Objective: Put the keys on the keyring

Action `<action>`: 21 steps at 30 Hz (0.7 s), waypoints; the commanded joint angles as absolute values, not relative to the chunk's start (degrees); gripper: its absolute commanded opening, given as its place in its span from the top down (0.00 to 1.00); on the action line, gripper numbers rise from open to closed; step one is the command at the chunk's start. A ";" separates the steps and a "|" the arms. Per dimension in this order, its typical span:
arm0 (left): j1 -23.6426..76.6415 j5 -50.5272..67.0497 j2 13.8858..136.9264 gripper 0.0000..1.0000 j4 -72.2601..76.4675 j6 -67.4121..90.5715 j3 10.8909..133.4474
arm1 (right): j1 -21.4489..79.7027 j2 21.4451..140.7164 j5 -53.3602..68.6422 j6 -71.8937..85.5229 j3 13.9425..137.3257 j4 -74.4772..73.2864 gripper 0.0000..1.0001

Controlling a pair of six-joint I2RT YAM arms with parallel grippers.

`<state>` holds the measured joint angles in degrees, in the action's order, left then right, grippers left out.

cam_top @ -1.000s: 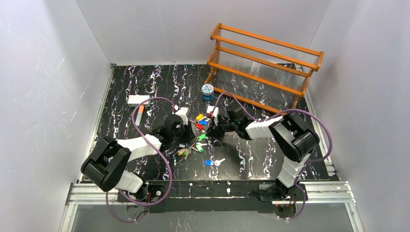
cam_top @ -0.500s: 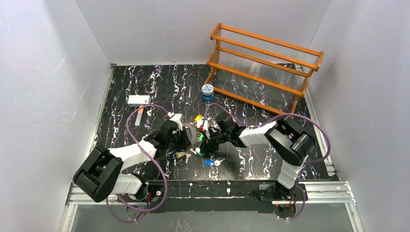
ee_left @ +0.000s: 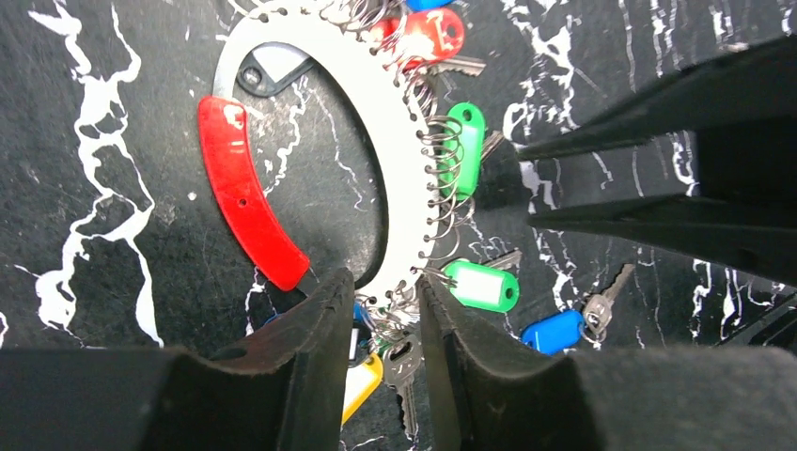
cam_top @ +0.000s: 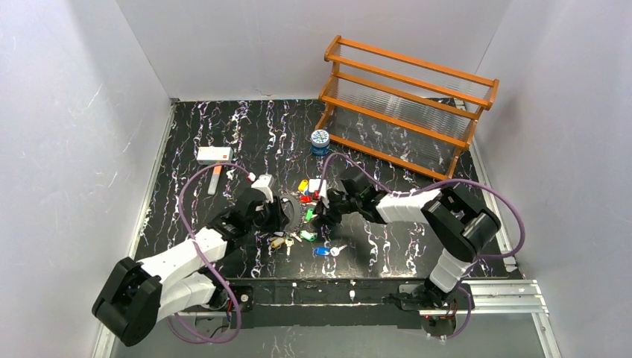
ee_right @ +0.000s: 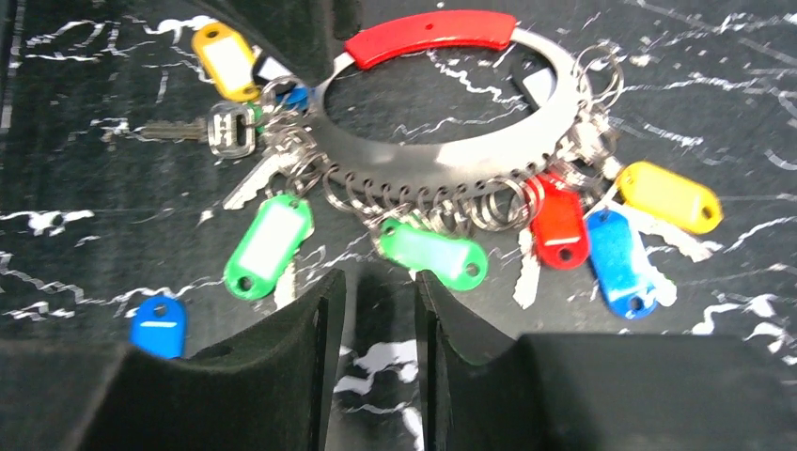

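Observation:
The keyring [ee_left: 376, 122] is a flat white ring with a red segment [ee_left: 246, 193], lying on the black mat [cam_top: 186, 134] mid-table [cam_top: 296, 210]. Several keys hang from it on small wire loops with green [ee_right: 268, 240], red [ee_right: 559, 230], blue [ee_right: 616, 258] and yellow [ee_right: 669, 195] tags. A silver key [ee_left: 406, 366] lies among them. My left gripper [ee_left: 383, 287] is open, astride the ring's end and its loops. My right gripper [ee_right: 381, 282] is open on bare mat, a green tag [ee_right: 432, 254] just ahead. A blue-tagged key [cam_top: 322, 251] lies loose nearby.
A wooden rack [cam_top: 406, 97] stands at the back right, with a small blue-and-white tin [cam_top: 320, 141] in front of it. A white box [cam_top: 215, 154] and a white-and-orange stick [cam_top: 215, 179] lie at the left. White walls close in three sides.
Both grippers have come down toward the near edge with the keyring between them, and both jaws have widened. The left arm has drawn back slightly toward its base.

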<state>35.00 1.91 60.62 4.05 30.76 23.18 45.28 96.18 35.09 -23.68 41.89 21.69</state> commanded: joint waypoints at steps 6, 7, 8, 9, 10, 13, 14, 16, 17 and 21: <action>35.16 0.77 52.85 0.59 8.26 25.27 21.71 | 45.09 104.84 34.07 -32.25 51.36 20.27 0.58; 35.16 0.79 52.22 0.58 8.68 25.09 21.49 | 45.09 106.10 35.25 -32.83 52.87 17.12 0.58; 35.16 0.79 51.76 0.57 8.90 24.99 21.32 | 45.09 107.24 36.53 -33.39 54.42 14.34 0.58; 35.16 0.79 51.36 0.57 8.96 24.69 21.28 | 45.09 108.17 38.02 -34.06 55.64 11.39 0.59; 35.16 0.77 51.08 0.56 8.96 24.36 21.33 | 45.09 109.12 39.46 -34.36 56.84 8.46 0.59; 35.16 -1.04 50.42 0.55 8.61 23.79 21.36 | 45.09 110.42 42.97 -34.82 59.42 -0.39 0.61; 35.16 -1.33 50.28 0.55 8.39 23.67 21.36 | 45.09 110.16 44.13 -34.50 59.27 -2.40 0.62; 35.16 -1.71 50.06 0.55 8.31 23.59 21.23 | 45.30 108.86 45.97 -32.86 58.04 -3.80 0.62; 35.16 -1.86 49.95 0.55 8.34 23.56 21.14 | 45.42 107.94 46.76 -31.68 57.19 -3.91 0.63; 35.16 -2.10 50.16 0.54 9.15 23.31 20.83 | 46.47 104.19 50.02 -24.71 53.18 -0.82 0.62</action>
